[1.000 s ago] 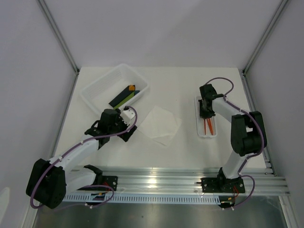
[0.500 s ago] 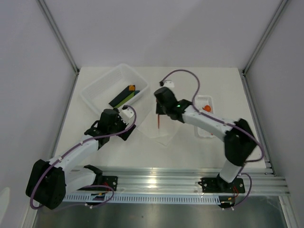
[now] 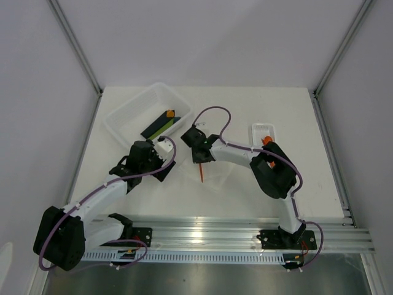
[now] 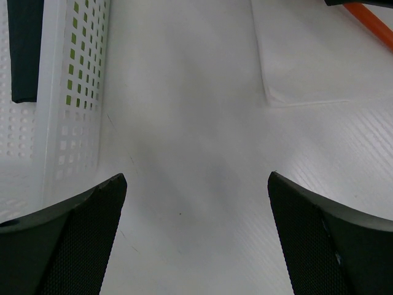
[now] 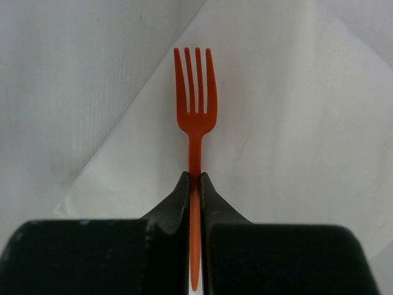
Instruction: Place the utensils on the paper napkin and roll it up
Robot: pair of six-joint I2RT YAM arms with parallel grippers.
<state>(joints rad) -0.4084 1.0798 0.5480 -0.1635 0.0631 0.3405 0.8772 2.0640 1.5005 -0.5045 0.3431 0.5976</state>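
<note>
My right gripper [image 3: 200, 161] is shut on the handle of the orange fork [image 5: 195, 104], one of the utensils. The fork's tines point out over the white paper napkin [image 5: 276, 123], low above its left part. From above, the fork [image 3: 201, 174] sticks out below the gripper, over the napkin [image 3: 216, 175]. An orange piece of the spoon [image 3: 266, 141] shows in the narrow white tray [image 3: 262, 129], partly hidden by the right arm. My left gripper [image 4: 196, 181] is open over bare table, left of the napkin [image 4: 319, 55], nothing between its fingers.
A large white perforated bin [image 3: 146, 115] stands at the back left, holding dark green and black bars [image 3: 161, 125]; its wall [image 4: 67, 98] is just left of my left gripper. The right arm stretches across the table's middle.
The right arm has carried the fork from the tray on the right across to the napkin and lowered it over the napkin's left part. The left arm has not moved.
</note>
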